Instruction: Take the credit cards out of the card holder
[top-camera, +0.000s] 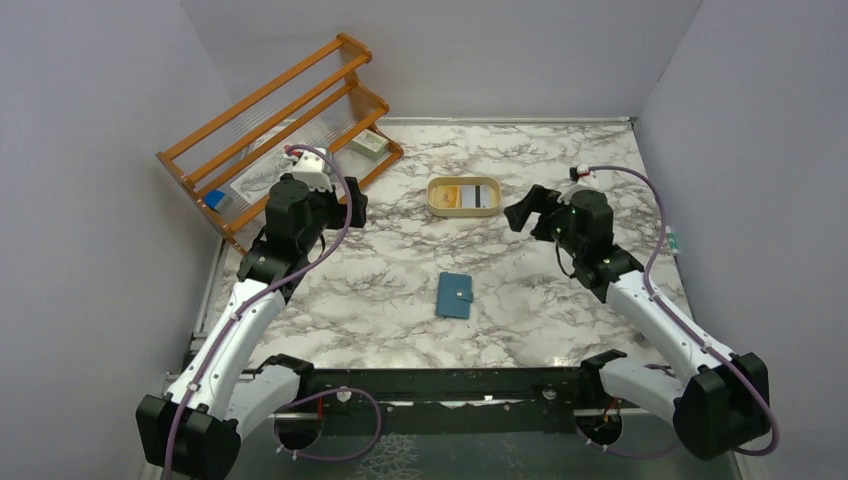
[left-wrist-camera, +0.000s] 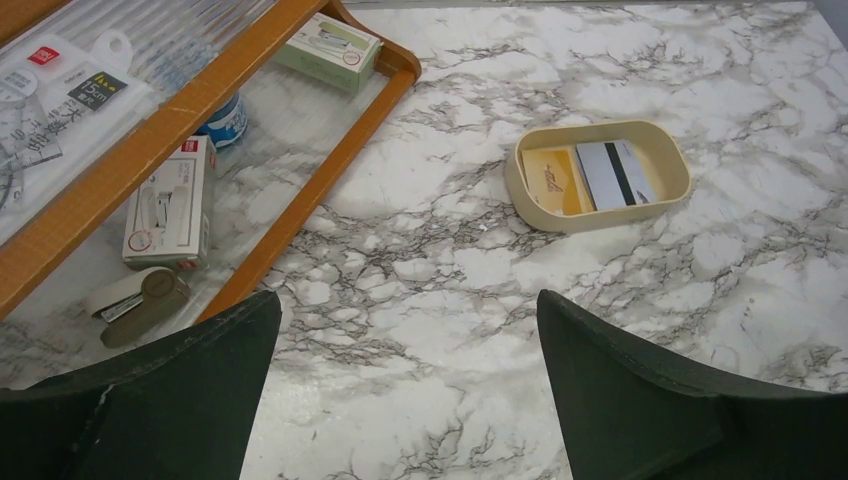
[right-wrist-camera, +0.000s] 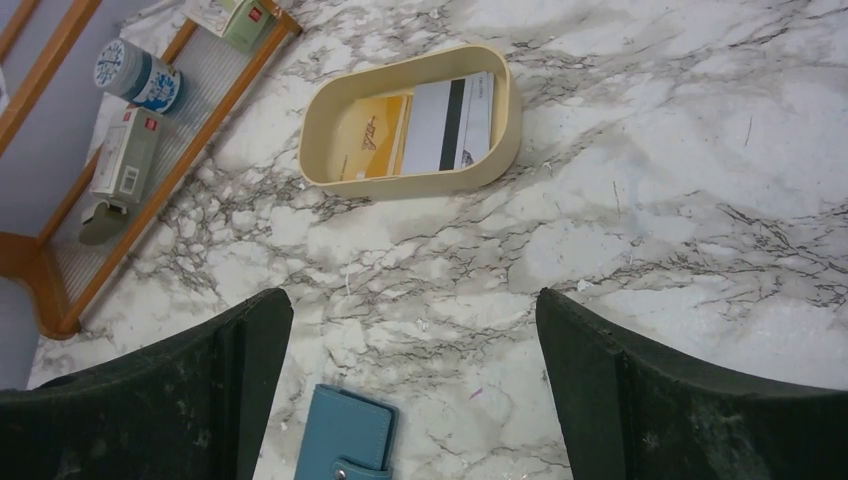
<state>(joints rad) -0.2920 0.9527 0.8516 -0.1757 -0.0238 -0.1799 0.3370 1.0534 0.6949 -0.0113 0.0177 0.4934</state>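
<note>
The teal-blue card holder (top-camera: 456, 295) lies shut with its snap tab fastened on the marble table, near the middle front; it also shows at the bottom of the right wrist view (right-wrist-camera: 347, 446). A yellow credit card (top-camera: 452, 198) and a pale credit card with a dark stripe (top-camera: 481, 197) lie in a cream tray (top-camera: 464, 181) behind it; both also show in the wrist views (left-wrist-camera: 552, 180) (right-wrist-camera: 446, 124). My left gripper (top-camera: 352, 201) is open and empty, raised at the left. My right gripper (top-camera: 527, 210) is open and empty, raised at the right of the tray.
An orange wooden rack (top-camera: 275, 125) stands at the back left with boxed staplers (left-wrist-camera: 165, 213), a blue-labelled tub and packets on it. Grey walls close in the table on three sides.
</note>
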